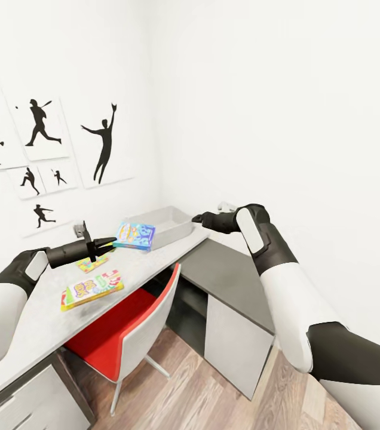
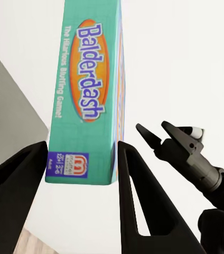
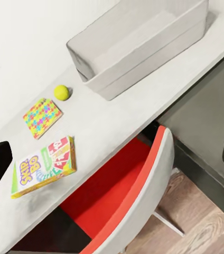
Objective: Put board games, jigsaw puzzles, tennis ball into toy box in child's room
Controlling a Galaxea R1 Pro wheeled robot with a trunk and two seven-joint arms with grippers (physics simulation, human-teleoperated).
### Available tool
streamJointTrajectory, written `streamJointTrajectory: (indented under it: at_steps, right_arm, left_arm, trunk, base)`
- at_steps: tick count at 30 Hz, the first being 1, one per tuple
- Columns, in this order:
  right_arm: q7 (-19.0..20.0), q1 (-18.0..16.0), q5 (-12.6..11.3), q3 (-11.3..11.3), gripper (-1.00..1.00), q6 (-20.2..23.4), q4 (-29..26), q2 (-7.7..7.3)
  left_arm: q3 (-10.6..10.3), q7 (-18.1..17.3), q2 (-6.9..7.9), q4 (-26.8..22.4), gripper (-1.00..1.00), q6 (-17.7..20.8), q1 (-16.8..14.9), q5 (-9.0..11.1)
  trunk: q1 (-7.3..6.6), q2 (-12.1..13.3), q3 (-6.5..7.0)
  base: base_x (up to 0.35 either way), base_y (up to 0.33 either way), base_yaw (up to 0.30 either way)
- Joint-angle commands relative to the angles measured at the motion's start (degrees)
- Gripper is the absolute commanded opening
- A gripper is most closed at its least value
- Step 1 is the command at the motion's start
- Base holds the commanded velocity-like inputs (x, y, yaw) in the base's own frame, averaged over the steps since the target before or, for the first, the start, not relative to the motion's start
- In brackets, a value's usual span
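Head view first: we saw our left gripper (image 1: 107,242) held out above the table (image 1: 40,310), its fingers clamped on the near edge of the blue board game (image 1: 135,235), which hung level in the air just short of the toy box (image 1: 165,225). From the left wrist we read "Balderdash" along that box's teal side (image 2: 85,95), and the two dark fingers (image 2: 138,196) sat against its corners, so the jaws were grasping it. Our right gripper (image 1: 197,218) reached in from the other side, hovering by the far end of the toy box and over the lower dark cabinet top (image 1: 232,280); in the left wrist view its fingertips (image 2: 162,135) stood slightly apart with nothing between them, so we judged it released. Looking down from the right wrist, we found the toy box (image 3: 138,53) with nothing visible inside, the tennis ball (image 3: 62,92) lying just beside its near corner, one jigsaw puzzle (image 3: 42,116) flat on the desktop close to the ball, and the SKIP-BO board game (image 3: 44,165) resting near the table's front edge. A red-seated chair (image 1: 124,322) was tucked under the desk, and black sports silhouettes (image 1: 40,122) hung on the white wall
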Motion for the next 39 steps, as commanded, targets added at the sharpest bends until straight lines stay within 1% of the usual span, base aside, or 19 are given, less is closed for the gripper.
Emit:
streamJointTrajectory:
  at_steps: [1, 5, 10, 25, 39]
  right_arm:
    - [-0.29, -0.06, -0.28, 0.03, 1.00, 0.19, -0.04, 0.00]
    - [-0.29, -0.05, -0.28, 0.05, 1.00, 0.19, -0.04, 0.00]
    - [-0.29, 0.01, -0.28, 0.09, 1.00, 0.19, -0.04, 0.00]
    - [-0.29, 0.03, -0.28, 0.06, 1.00, 0.19, -0.04, 0.00]
    - [-0.29, 0.09, -0.13, 0.05, 1.00, 0.19, -0.04, 0.00]
  left_arm:
    - [0.20, -0.23, -0.01, 0.04, -1.00, 0.22, -0.07, -0.20]
    - [0.21, -0.23, -0.01, 0.04, -1.00, 0.22, -0.07, -0.24]
    - [0.21, -0.24, -0.01, 0.04, -1.00, 0.22, -0.07, -0.20]
    - [0.20, -0.15, -0.01, 0.04, -1.00, 0.22, -0.07, -0.20]
    - [0.21, -0.20, -0.01, 0.04, -1.00, 0.22, -0.07, -0.20]
  trunk:
    - [0.05, -0.12, -0.13]
    - [0.05, -0.12, -0.08]
    - [0.05, -0.12, 0.04]
    - [0.05, -0.12, 0.06]
    - [0.05, -0.12, 0.06]
  base:
    - [0.166, -0.011, 0.000]
    - [0.243, -0.004, 0.095]
    - [0.097, -0.001, 0.163]
    - [0.164, -0.024, 0.011]
    - [0.020, 0.000, 0.000]
